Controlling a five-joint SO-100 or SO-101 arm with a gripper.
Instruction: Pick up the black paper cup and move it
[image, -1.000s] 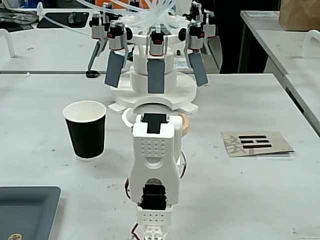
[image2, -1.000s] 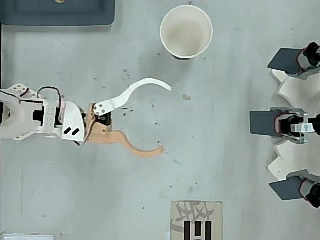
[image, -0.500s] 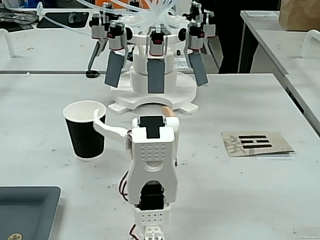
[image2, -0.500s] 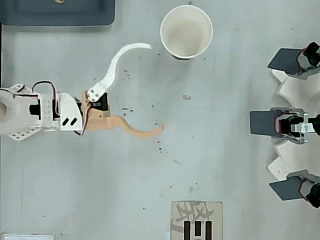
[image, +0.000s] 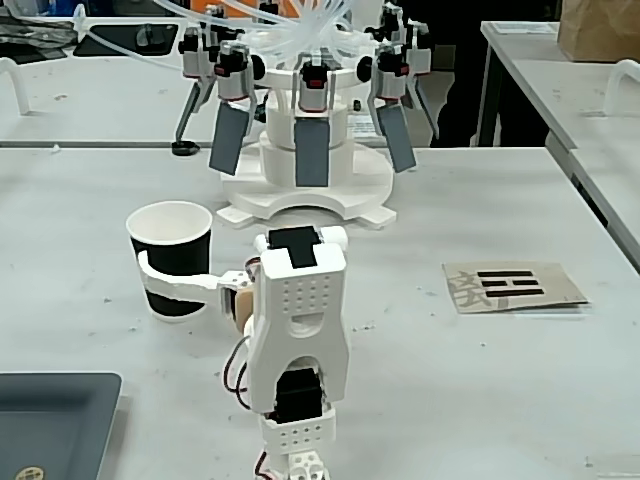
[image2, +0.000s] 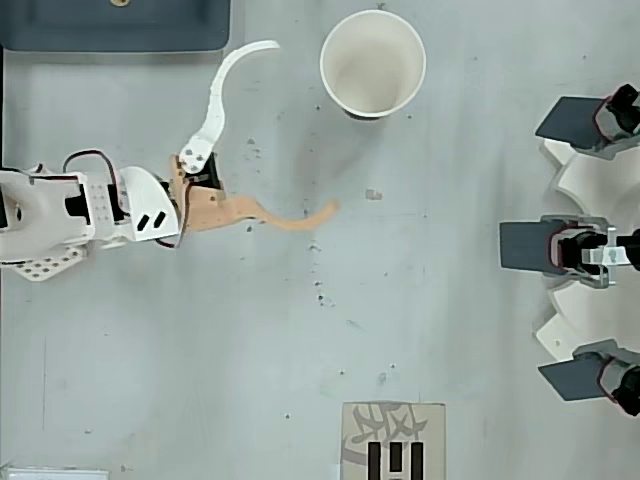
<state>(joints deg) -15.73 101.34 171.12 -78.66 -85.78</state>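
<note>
Because the black paper cup (image2: 372, 63) stands upright nearby, the gripper (image2: 300, 125) has its curved fingers spread wide, short of it.

in the overhead view you see the arm (image2: 80, 210) extending from the left edge of the tabletop toward its middle. the gripper (image2: 305, 125) is spread wide: the white finger (image2: 222, 85) curves toward the top edge, and the tan finger (image2: 270, 218) reaches toward the table centre. nothing sits between them. in the fixed view the white upper arm housing (image: 296, 330) stands upright near the front edge, with the white finger sweeping out to the left of that view, low over the table.
</note>
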